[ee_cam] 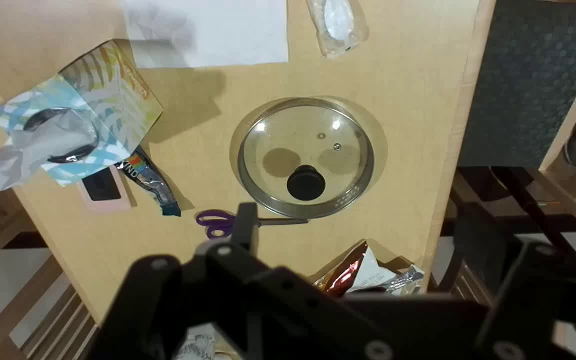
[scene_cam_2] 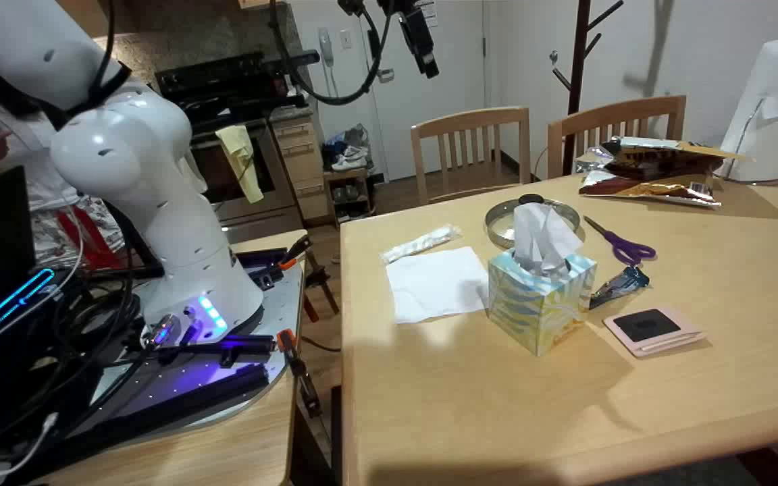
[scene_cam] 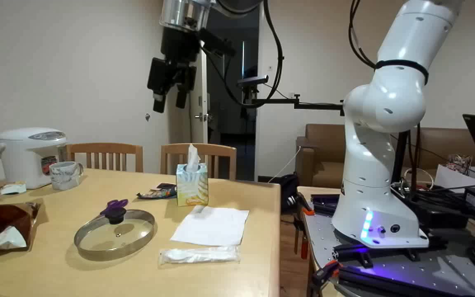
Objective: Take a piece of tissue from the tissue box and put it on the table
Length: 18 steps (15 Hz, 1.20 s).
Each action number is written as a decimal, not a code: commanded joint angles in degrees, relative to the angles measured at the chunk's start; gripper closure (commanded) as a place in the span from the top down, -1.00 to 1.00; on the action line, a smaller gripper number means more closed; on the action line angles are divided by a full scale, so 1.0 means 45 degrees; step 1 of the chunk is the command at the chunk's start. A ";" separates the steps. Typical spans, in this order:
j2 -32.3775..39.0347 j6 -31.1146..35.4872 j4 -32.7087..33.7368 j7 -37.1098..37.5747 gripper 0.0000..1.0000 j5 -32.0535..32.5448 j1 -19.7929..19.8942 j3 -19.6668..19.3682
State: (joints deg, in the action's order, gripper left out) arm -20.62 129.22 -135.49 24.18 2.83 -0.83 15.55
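White tissue [scene_cam_2: 543, 236] stands up out of the tissue box [scene_cam_2: 537, 309] on the table [scene_cam_2: 429, 391], well below the gripper [scene_cam: 170, 104], whose fingers [ee_cam: 244, 225] are spread wide and hold nothing. In the wrist view the tissue lies left of both fingers, so sideways travel, then down, seems called for. The box stands in from the table edge, a flat white sheet [scene_cam_2: 437, 285] just beside it; approach from above looks roomy

Lid [ee_cam: 308, 156]: in your wrist view, glints at ten and one o'clock.
Tissue box [ee_cam: 99, 102]: shadow toward three.
Gripper [ee_cam: 358, 220]: dark, out of focus for you at six.
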 commanded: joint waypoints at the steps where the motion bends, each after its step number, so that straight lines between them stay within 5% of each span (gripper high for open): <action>1: 0.0023 -0.0043 0.0027 0.0072 1.00 0.0107 -0.0245 -0.0231; 10: 0.0136 -0.0292 0.0155 0.0141 1.00 0.0256 -0.0212 -0.0231; 18: 0.0943 -0.2989 0.1115 -0.0192 1.00 -0.0268 -0.0011 -0.1284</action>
State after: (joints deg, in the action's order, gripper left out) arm -18.97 119.84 -133.54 24.18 2.76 -0.93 11.79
